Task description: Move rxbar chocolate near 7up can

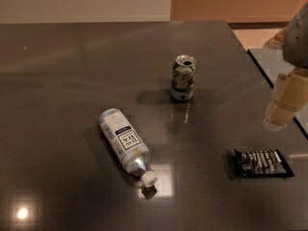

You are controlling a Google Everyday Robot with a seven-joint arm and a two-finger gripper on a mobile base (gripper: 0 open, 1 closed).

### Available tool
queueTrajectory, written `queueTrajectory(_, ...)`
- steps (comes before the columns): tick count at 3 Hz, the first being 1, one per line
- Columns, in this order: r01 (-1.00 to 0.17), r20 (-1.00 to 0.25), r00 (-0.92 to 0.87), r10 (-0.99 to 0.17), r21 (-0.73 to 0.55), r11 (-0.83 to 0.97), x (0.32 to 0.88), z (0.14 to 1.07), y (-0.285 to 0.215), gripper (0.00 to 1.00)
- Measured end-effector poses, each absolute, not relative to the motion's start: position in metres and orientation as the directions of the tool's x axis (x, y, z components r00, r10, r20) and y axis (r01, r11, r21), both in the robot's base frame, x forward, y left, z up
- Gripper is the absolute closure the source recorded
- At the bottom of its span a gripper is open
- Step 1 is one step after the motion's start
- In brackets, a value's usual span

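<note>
rxbar chocolate: flat, lower right, well apart from can
7up can: upright, upper centre
gripper: right edge, above bar; wide or narrow, i cannot tell
left: seemingly everything

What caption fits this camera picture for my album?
Gripper at the right edge near the rxbar chocolate; 7up can upright farther back, bottle lying left.

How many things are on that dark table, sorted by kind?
Cans: 1, the 7up can, upright
Bottles: 1, the bottle, lying down
Snack bars: 1, the rxbar, flat
Total: 3
The gripper hovers at the right edge, near the rxbar, and is not counted.
</note>
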State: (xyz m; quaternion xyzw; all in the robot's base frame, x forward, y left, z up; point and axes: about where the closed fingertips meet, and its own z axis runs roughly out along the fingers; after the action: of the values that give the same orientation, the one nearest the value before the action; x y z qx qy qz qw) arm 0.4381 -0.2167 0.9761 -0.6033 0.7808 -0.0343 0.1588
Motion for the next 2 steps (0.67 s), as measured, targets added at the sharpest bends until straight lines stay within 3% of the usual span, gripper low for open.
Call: queueTrajectory(2,-0.938,-0.209,-0.2,-0.957,-0.243,0.248,0.4288,0.9734,-0.2196,0.0)
